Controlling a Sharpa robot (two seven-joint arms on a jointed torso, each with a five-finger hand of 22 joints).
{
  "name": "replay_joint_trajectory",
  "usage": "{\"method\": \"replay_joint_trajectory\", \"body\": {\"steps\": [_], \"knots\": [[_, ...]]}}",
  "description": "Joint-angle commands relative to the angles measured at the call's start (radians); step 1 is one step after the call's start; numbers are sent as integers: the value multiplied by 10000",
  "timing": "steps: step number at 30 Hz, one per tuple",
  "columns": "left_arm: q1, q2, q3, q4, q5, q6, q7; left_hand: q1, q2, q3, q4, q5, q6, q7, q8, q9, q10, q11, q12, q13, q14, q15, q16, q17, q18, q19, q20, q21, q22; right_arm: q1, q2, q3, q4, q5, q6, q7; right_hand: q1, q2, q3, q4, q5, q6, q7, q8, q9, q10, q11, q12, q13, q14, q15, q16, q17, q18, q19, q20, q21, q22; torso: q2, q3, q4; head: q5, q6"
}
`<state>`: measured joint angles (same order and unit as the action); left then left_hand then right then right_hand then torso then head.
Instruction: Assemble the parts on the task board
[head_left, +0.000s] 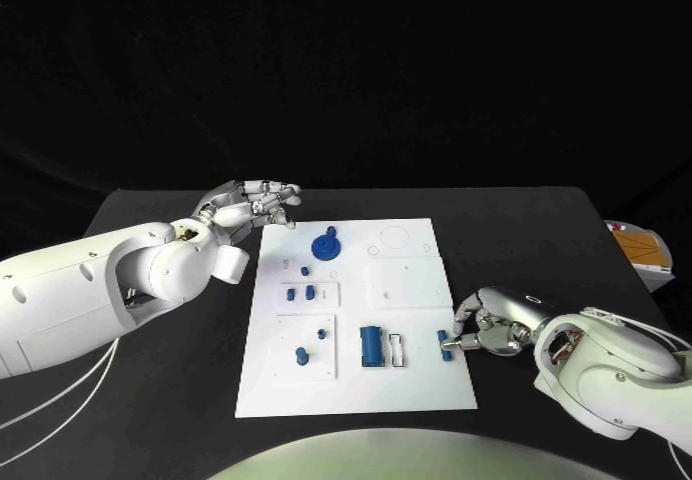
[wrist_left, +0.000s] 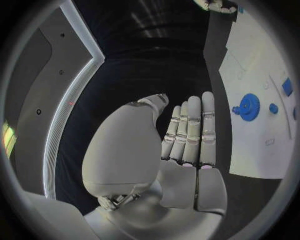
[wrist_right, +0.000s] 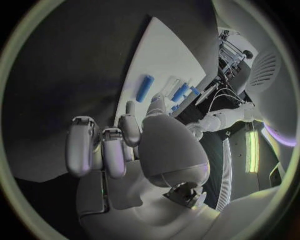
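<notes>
The white task board (head_left: 411, 385) lies in the middle of the black table. A blue gear (head_left: 327, 245) stands near its far left end, also seen as the gear (wrist_left: 249, 106) in the left wrist view. Several small blue parts (head_left: 300, 293) sit in recesses down the left side, and a long blue part (head_left: 371, 346) lies near the middle, with a thin white frame (head_left: 401, 350) beside it. My left hand (head_left: 248, 210) hovers at the board's far left corner, fingers straight and holding nothing. My right hand (head_left: 488, 328) is at the board's right edge and reaches for a small blue part (head_left: 444, 342) with thumb and finger.
A pale box with tan contents (head_left: 642, 248) stands off the table's right edge. White cables (head_left: 58, 400) hang below my left arm. Bare black table lies on both sides of the board.
</notes>
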<state>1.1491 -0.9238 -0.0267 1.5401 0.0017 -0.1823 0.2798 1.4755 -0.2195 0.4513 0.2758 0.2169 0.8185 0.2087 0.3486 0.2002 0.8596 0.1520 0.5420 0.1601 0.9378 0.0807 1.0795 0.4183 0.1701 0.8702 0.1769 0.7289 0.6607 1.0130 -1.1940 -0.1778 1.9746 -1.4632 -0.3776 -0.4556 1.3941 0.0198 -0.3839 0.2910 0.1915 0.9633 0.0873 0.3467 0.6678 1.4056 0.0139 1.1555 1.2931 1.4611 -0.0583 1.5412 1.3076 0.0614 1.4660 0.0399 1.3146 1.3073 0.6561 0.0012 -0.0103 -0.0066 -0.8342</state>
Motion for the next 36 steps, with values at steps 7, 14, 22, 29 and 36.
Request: {"method": "replay_joint_trajectory", "body": {"steps": [7, 14, 22, 29, 36], "knots": [[4, -15, 6, 43, -42, 146, 121, 65, -2, 32, 10, 34, -46, 64, 66, 17, -53, -10, 68, 8, -57, 24, 2, -11, 117, -16, 39, -40, -14, -256, 361, -6, -143, -759, 196, -446, 655, 956, -121, -5, -60, 198, -49, -76, -30, 69, -85, 59, 34, 919, 1, 21, 1736, -165, 345, 96, 56, 2036, 18, 6, 18, 5, -5], [4, -17, 5, 44, -43, 161, 112, 49, -6, 27, 19, 32, -44, 60, 74, 20, -55, -13, 78, 7, -59, 26, 6, -12, 116, -18, 41, -47, -14, -364, 585, -8, -217, -794, 299, -492, 908, 1063, -92, -89, -4, 413, -156, -51, -32, 101, -173, 94, 58, 921, -66, 23, 1745, -163, 351, 59, 67, 2039, 6, 1, 10, 19, -27], [4, -23, 5, 44, -44, 164, 103, 49, -6, 27, 19, 32, -44, 60, 74, 20, -55, -13, 78, 7, -59, 26, 6, -12, 116, -18, 41, -47, -14, -523, 760, -8, -362, -1146, 564, -573, 2953, 1555, 746, -711, -860, 621, -352, -248, -184, 74, -362, 14, 35, 925, -241, 25, 1775, -176, 368, -109, 124, 2055, 6, -2, 18, 25, -31], [4, -40, 5, 49, -46, 159, 90, 56, -2, 32, 15, 34, -44, 59, 77, 22, -57, -14, 83, 6, -60, 24, 8, -12, 116, -17, 41, -50, -14, -572, 847, -8, -365, -1490, 650, -631, 3767, 1537, 1243, -1013, -506, 677, -216, -369, -253, 70, -281, -59, 1, 928, -193, 30, 1804, -187, 371, -111, 156, 2065, 2, -2, 18, 41, -41], [4, -48, 5, 54, -52, 163, 76, 62, 0, 36, 10, 36, -44, 58, 78, 23, -58, -15, 85, 6, -60, 23, 9, -13, 117, -16, 40, -51, -13, -580, 823, -7, -210, -1335, 318, -648, 3822, 1444, 1592, -865, -66, 621, -164, -415, -217, 123, -236, -85, -19, 937, -146, 44, 1851, -197, 385, -69, 215, 2079, -3, -3, 12, 37, -25]]}}
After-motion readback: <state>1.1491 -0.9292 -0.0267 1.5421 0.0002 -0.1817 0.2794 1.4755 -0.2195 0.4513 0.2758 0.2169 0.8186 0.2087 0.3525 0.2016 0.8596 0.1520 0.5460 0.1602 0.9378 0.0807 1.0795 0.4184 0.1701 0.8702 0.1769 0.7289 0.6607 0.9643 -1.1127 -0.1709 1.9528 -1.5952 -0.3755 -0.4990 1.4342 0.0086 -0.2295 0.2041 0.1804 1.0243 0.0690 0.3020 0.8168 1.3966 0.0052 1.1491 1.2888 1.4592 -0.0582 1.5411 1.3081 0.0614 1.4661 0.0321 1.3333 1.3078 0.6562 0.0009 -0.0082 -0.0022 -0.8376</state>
